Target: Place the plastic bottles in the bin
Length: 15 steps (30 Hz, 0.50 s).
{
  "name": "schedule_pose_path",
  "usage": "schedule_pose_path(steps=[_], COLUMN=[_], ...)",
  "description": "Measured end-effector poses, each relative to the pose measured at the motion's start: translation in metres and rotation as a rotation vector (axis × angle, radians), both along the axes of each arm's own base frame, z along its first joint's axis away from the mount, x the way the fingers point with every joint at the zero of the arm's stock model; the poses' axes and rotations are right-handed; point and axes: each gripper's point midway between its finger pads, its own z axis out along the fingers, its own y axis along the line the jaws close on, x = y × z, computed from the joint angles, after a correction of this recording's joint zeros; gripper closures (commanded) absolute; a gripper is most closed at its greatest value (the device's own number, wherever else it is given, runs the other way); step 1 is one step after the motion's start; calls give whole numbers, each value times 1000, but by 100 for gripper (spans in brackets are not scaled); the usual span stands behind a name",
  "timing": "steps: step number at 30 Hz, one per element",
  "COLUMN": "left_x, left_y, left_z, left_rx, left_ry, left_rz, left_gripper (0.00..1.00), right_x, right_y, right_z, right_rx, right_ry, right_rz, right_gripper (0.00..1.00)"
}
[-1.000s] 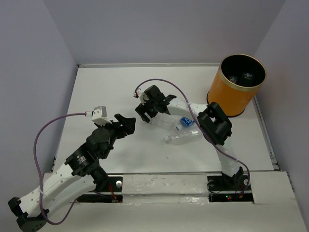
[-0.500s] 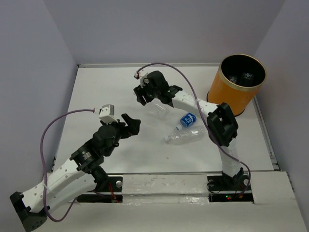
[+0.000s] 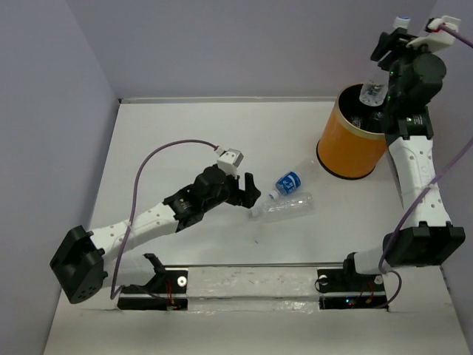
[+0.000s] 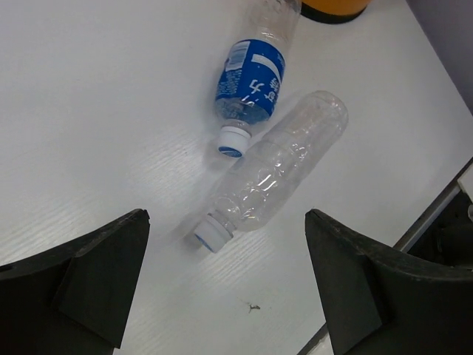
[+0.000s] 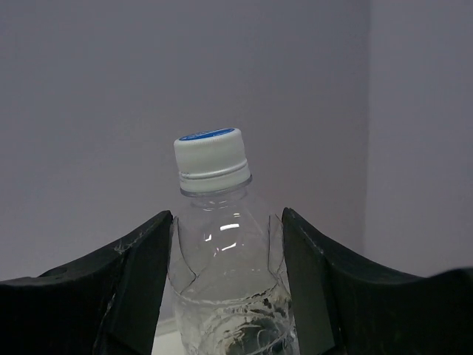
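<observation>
R end effector (image 5: 225, 222) clenched on held bottle (image 5: 222, 251): clear, crinkled, white cap w/ blue top, cap pointing out past the fingertips, both fingers (image 5: 133, 274) pressed on its shoulders. Top view: R arm reaches high, end effector up in the air above the bin (image 3: 347, 144), roughly over its far rim. Can't tell whether the bottle's base is w/in the rim line.

Bin = orange-yellow cylinder w/ black inside, upright on white tabletop (image 3: 162, 148), far-right corner. Some clear plastic glints inside; can't tell how many items.

L end effector (image 3: 247, 188) released, jaws spread wide, nothing btwn them. It sits low over the tabletop, well left of the bin, tips aimed at the 2 bottles lying there, not touching either.

Labelled bottle (image 4: 251, 78): on its side, blue label, base toward the bin and near its foot, cap pointing away from the bin.

Bare bottle (image 4: 277, 166): clear, no label, on its side just beside the labelled one, on the side away from the bin, cap toward the L end effector. The labelled bottle's cap touches or nearly touches its body.
</observation>
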Motion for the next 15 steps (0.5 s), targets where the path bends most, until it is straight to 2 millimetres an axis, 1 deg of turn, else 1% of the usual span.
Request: schedule_pose_path(steps=[1,3,4,5,7,8,9,10,11,12,13,14,15], left_x=[0,-1,-1,-1,-2,-2,-3,-3,-3,-3,-3,-4,-5], left_y=[-7,-23,-30,-38,-51,-60,-67,-75,-81,-87,-92,-95,-98], left_z=[-5,-15,-19,-23,-29,-33,-37,-41,-45,-50,-56,-61,-68], left_rx=[15,52,68,87,120,142,164,183,200,216,237,253,274], left_ry=[-3,-24,-32,-50,-78,-93,-108,-120,-130,-135,-142,-148,-152], left_rz=[-29,-97,-121,-155,-214,-248,-277,-307,-331,-352,-373,-387,-406], left_gripper=[4,3,1,1,1,1,1,1,1,1,1,1,1], right_x=[-9,-21,-24,-23,-12,-1,7,17,24,28,31,32,31], right_y=[-21,-48,-59,-70,-86,-97,-104,-113,-119,-123,-127,-128,-128], right_z=[11,22,22,16,-2,-18,-32,-50,-67,-82,-93,-108,-113], right_rx=[16,48,62,77,97,109,119,132,144,159,162,177,187], right_ry=[-39,-97,-117,-123,-108,-81,-57,-22,11,42,64,94,103], right_rz=[-49,-115,-139,-164,-191,-209,-219,-232,-242,-249,-255,-259,-257], right_gripper=[58,57,57,57,56,43,35,22,4,1,0,0,0])
